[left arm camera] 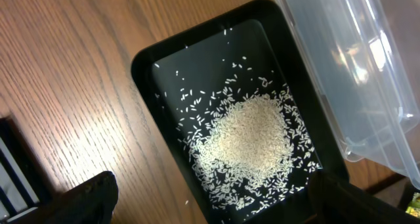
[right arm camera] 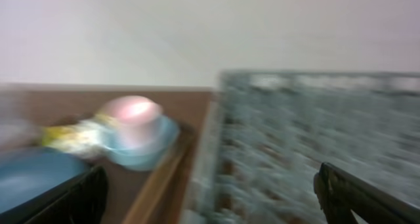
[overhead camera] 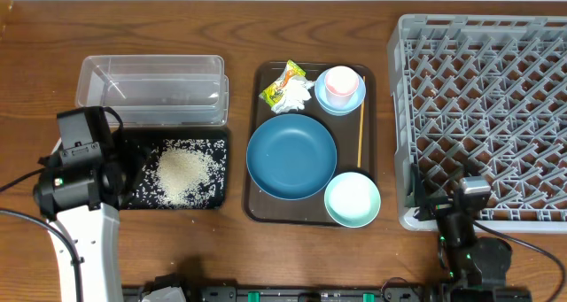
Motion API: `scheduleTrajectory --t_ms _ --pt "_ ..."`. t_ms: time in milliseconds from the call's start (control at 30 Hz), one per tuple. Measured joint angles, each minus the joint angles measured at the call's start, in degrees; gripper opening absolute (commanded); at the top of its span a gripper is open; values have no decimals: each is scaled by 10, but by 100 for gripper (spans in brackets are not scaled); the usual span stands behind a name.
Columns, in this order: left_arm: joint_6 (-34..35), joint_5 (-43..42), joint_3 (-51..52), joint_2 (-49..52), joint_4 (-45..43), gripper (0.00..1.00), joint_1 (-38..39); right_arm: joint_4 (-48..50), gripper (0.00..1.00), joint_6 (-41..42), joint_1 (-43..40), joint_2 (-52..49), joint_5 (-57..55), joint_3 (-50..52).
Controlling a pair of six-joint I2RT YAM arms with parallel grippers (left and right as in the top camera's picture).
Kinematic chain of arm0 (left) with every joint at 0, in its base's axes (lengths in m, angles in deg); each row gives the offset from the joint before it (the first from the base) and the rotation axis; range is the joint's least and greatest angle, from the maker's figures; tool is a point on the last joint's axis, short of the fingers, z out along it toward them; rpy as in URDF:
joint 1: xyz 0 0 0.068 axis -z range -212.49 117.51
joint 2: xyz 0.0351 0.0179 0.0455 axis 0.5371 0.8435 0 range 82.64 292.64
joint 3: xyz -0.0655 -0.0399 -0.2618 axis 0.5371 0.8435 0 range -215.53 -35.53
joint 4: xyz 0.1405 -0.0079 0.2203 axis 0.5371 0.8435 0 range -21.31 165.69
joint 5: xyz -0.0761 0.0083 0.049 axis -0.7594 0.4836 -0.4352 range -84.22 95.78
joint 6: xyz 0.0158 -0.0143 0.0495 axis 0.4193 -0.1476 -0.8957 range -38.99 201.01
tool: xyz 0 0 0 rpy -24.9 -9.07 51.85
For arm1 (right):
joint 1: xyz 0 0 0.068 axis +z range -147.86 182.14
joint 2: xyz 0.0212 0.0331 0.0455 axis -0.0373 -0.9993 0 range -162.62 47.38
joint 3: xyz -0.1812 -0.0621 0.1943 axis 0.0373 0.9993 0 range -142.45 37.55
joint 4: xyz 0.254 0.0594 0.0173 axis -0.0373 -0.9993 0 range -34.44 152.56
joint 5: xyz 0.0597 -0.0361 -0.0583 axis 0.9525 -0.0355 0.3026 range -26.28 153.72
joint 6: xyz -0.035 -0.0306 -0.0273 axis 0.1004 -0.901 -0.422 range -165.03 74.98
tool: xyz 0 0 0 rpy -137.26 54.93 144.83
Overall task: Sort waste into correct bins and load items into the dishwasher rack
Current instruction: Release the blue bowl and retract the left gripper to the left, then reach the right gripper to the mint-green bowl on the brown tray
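**Surface** [overhead camera: 239,23]: brown wood grain, carrying every item listed.

**Clear plastic tub** [overhead camera: 151,89]: far left, long side facing the arms, its near edge just beside the black tray.

**Black tray** [overhead camera: 221,141]: directly in front of the tub. It held a heap of white rice grains [overhead camera: 183,174] at its middle, with loose grains scattered round the heap.

**Brown serving tray** [overhead camera: 370,151]: centre, between the black tray and the rack. Contents:
- large dark blue dish [overhead camera: 291,156], upright, in the middle;
- pale mint bowl [overhead camera: 352,199], upright, at the near right corner, touching the dish's rim;
- second mint bowl [overhead camera: 341,110], at the far right corner, with the pink cup [overhead camera: 340,85] standing in it;
- yellow-green snack wrapper [overhead camera: 285,87], crumpled, at the far left corner;
- white tissue [overhead camera: 302,99], crumpled, between wrapper and cup, touching the wrapper;
- thin wooden stick [overhead camera: 360,134], lying along the right side.

**Grey dishwasher rack** [overhead camera: 487,98]: far right, a peg grid, just beside the serving tray.

**Left claw** [left arm camera: 223,201]: hung above the black tray. Its fingers were spread wide, one dark tip at each lower corner of the wrist view, and it gripped nothing.

**Right claw** [right arm camera: 216,198]: raised at the rack's near left corner. The wrist view was blurred, but the fingers stood far apart with nothing between them.
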Motion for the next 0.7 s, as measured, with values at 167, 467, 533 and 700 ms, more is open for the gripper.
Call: scheduleTrajectory --t_ms 167,467,533,700 --pt "0 -4 0 10 0 95 0 116 99 272 -1 1 226 0" --pt "0 -5 0 14 0 95 0 215 99 527 -1 0 325 -14" --pt "0 -6 0 14 0 95 0 144 99 524 -1 -10 336 -42" --pt "0 -6 0 14 0 95 0 -94 99 435 -1 -108 360 -177"
